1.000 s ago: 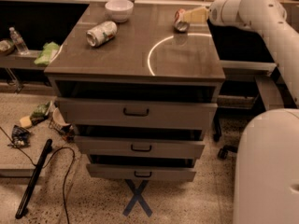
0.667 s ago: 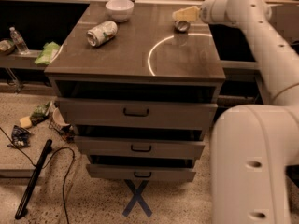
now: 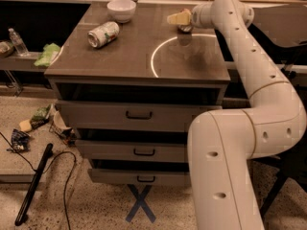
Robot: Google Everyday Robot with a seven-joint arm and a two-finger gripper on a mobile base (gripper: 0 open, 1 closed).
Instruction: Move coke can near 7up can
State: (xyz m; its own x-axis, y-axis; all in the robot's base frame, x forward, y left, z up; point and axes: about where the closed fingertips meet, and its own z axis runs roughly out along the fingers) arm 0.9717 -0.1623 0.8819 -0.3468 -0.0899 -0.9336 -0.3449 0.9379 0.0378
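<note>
Apparently the grasp step: gripper (image 3: 179,18) at coke can (image 3: 184,28), jaw state cannot be told — next, carry it toward nine o'clock, beside 7up can (image 3: 103,34).

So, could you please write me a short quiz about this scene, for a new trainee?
1. True or false: the pale can stands upright on the table.
2. Where is the white bowl? A) near the table's back edge, behind the pale can; B) at the front edge; C) inside a drawer.
3. Fill in: as the picture shows it, the robot's hand is over the back ____ part of the table.
Key: 1 false, it lies on its side; 2 A; 3 right.
</note>
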